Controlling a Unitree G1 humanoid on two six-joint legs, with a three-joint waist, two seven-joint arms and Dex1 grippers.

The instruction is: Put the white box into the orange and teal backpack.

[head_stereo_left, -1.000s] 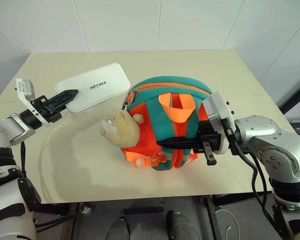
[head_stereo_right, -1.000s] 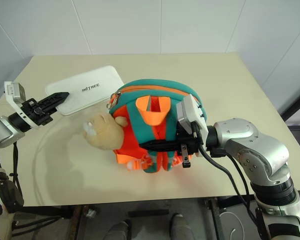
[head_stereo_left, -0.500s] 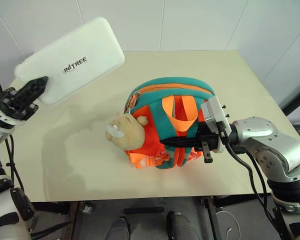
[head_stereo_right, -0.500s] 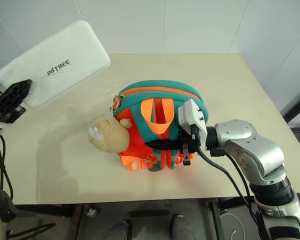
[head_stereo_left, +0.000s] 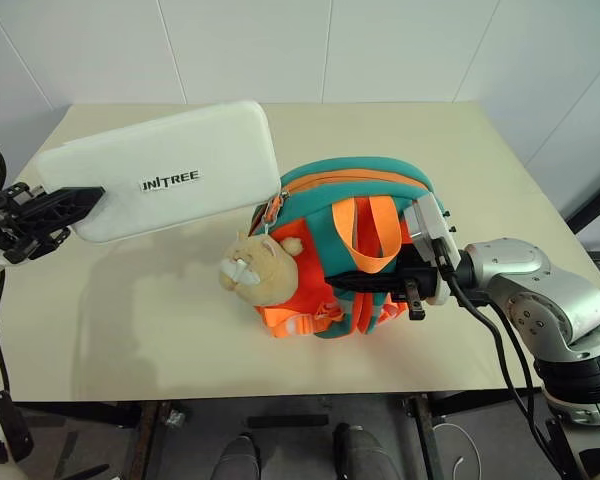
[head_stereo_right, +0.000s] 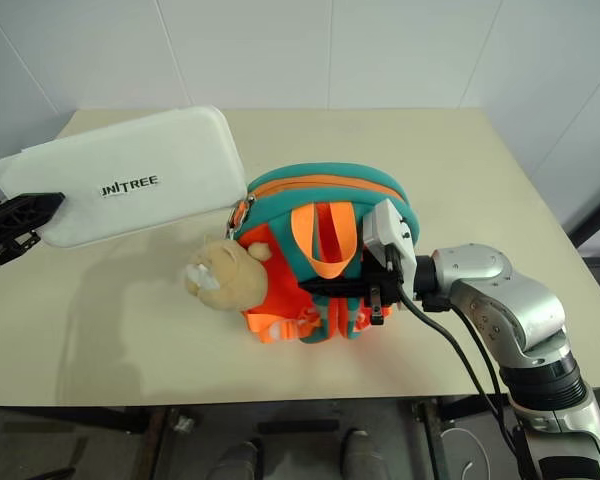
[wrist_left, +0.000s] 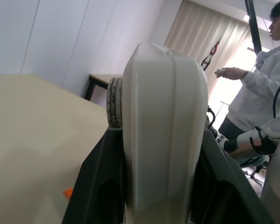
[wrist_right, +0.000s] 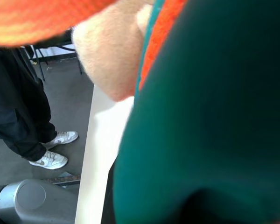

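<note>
While we hold both things, the scene reads so:

Box: the white box [head_stereo_left: 165, 172] is in the upper left of the frame, raised clear off the table [head_stereo_left: 160, 320], its lettered face toward us; its right corner reaches just over the upper left edge of the backpack.

Left gripper: our left gripper [head_stereo_left: 65, 207] clamps the box's left end between 2 black fingers, spread partway to the thickness of the case; in the left wrist view the case edge [wrist_left: 164, 130] stands between the finger pads.

Backpack: the orange and teal backpack [head_stereo_left: 345, 250] stands at the centre of the table, the plush animal head [head_stereo_left: 258, 268] on its left side, the orange zip line along its top.

Right gripper: our right gripper [head_stereo_left: 375, 282] is closed on the backpack's orange strap [head_stereo_left: 372, 235] at centre right, fingers nearly together, steadying the bag.

Change: 1 second ago we held the box lower, its right end close to the bag's upper left edge; now we have it higher, turned, and next to the bag's top.

Meaning: we judge the carry is under way, insertion not yet begun. Whether the zip is open wide enough we cannot tell.

Next: the box must tilt end-first toward the top seam.
</note>
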